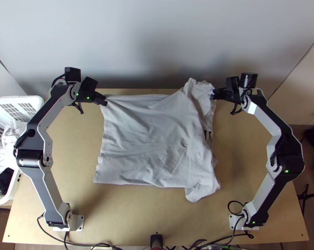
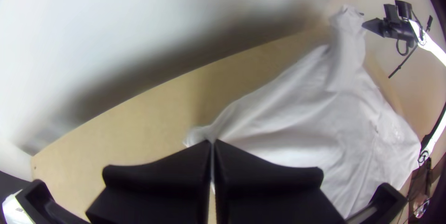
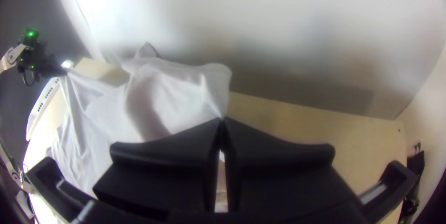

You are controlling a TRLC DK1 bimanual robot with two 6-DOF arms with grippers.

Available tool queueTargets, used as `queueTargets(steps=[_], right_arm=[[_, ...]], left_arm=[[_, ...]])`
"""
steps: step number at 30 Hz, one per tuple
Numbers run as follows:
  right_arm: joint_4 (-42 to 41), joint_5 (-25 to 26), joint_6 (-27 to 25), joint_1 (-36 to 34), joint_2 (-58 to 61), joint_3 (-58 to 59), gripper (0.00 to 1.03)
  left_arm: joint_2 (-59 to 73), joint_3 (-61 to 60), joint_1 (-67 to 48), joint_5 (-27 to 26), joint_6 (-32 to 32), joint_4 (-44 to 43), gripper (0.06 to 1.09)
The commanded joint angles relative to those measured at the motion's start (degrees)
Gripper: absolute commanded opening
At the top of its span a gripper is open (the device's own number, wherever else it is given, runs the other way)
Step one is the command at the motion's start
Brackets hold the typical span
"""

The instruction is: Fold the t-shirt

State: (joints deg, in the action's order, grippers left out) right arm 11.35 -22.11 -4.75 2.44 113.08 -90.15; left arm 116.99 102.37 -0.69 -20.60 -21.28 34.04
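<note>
Where the frame's left edge cuts it off, a white plastic basket (image 1: 19, 99) with a smooth, rounded rim and slotted walls holds bunched white cloth (image 1: 9, 139) and, towards its lower end, a crumpled black item (image 1: 5, 179). Across the middle of the frame, the pale t-shirt (image 1: 148, 141) lies on the light wooden bench (image 1: 148, 216), soft and thin, nearly straight along its left side and rippled with fine creases. Towards the upper right its fabric bunches into thick, rounded folds, and at the lower right a loose flap juts past the bottom edge. At the upper left, the left gripper (image 1: 105, 101) has its jaws clenched on the t-shirt's corner, long creases fanning out from the grip. At the upper right, the right gripper (image 1: 213, 95) grasps the bunched part, its jaws pressed together on the fabric.
</note>
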Motion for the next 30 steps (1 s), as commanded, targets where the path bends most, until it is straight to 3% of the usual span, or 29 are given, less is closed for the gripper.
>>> queueTargets(steps=[1, 30], right_arm=[[-0.02, -0.13, -0.17, -1.12, -1.1, 1.73, 0.03], [-0.28, 0.05, -5.71, 0.55, -22.64, 18.25, 0.03]], left_arm=[[-0.62, -1.91, 1.74, -0.23, -0.43, -0.2, 0.09], [-23.74, -26.52, -0.54, -0.32, -2.45, -11.28, 0.09]])
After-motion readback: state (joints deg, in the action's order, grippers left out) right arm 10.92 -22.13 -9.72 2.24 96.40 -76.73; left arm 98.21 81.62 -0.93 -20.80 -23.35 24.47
